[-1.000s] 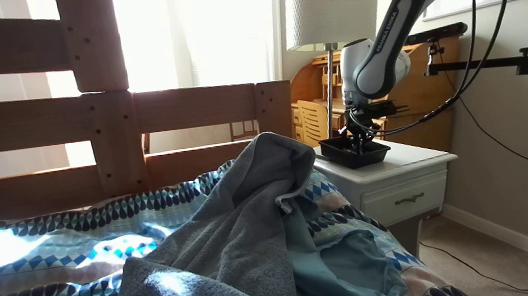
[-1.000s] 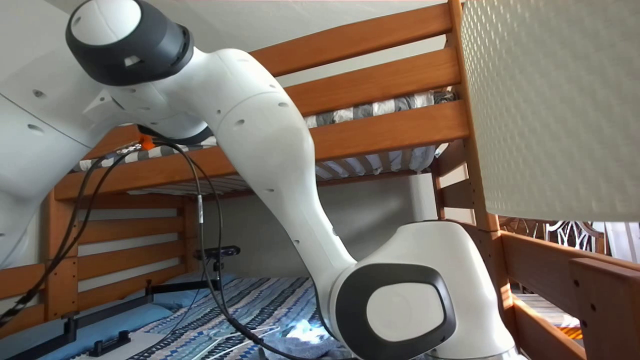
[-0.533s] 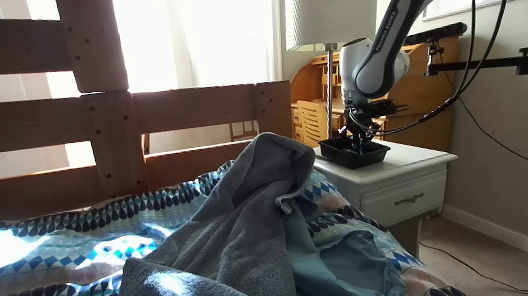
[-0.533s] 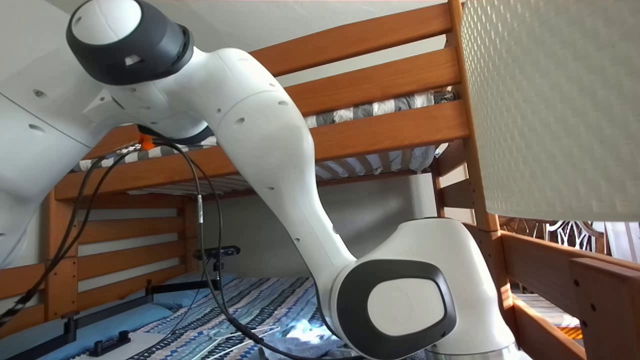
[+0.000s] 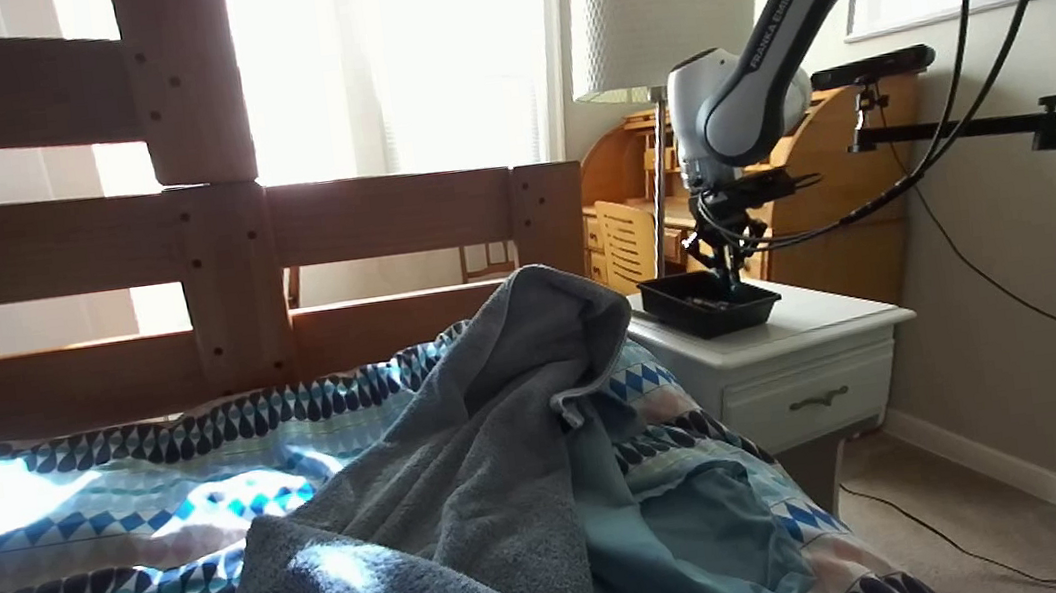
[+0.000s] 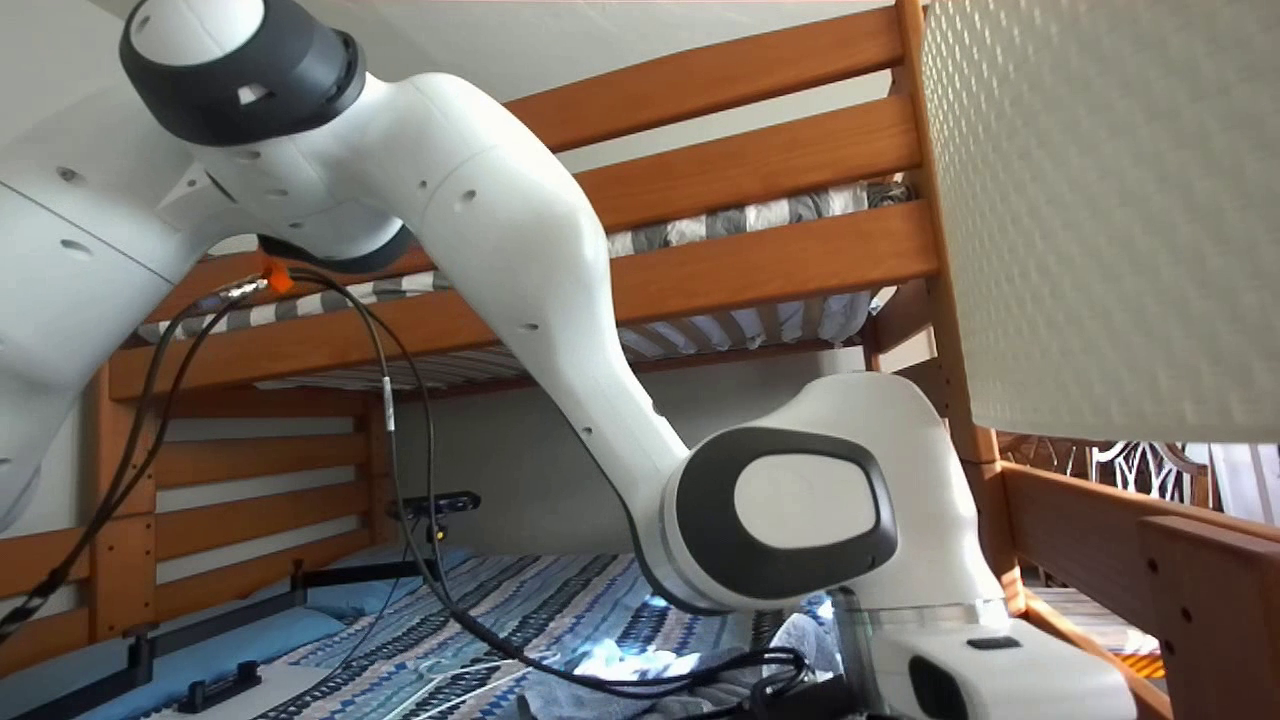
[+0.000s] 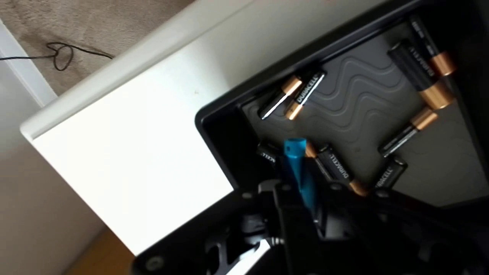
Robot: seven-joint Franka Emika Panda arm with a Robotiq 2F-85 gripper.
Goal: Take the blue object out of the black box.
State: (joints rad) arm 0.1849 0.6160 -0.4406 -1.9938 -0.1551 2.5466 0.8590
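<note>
Since the gripper [image 5: 731, 280] looks clamped on the blue object [image 7: 295, 148] (inside or just above the black box [image 5: 712, 320], I can't tell), I'd call this the lift, with a straight rise past its rim [image 7: 263, 82] next.

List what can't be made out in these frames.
Blue object, lower end: wrist view, hidden by the dark fingers.
Black box, lower-right corner: wrist view, cut off by the right edge.
Batteries, fine print: wrist view, blurred, too small.
Arm, lower end: in an exterior view, cut off by the bottom edge.
</note>
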